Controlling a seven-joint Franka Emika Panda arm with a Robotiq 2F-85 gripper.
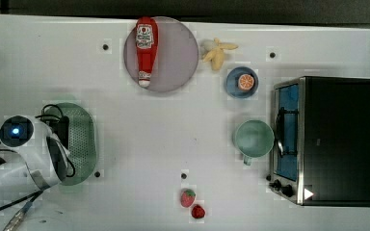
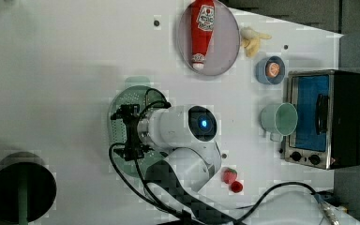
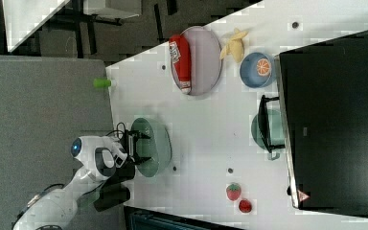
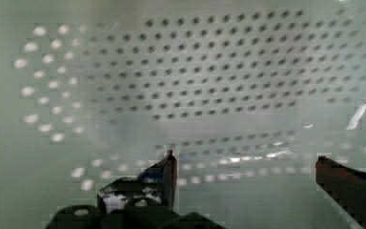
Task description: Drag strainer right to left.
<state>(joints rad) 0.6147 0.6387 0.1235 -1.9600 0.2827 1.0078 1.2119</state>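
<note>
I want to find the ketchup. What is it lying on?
The ketchup bottle lies on a round grey plate on the white table, along the plate's left side in the top view. The part of the plate under the bottle is covered.

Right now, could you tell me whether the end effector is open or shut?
Open: the end effector has its fingers spread wide apart over the strainer.

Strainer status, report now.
Gripper open, down inside the strainer, gripping nothing. Strainer at top view's left, under the arm. Nothing beside it.
</note>
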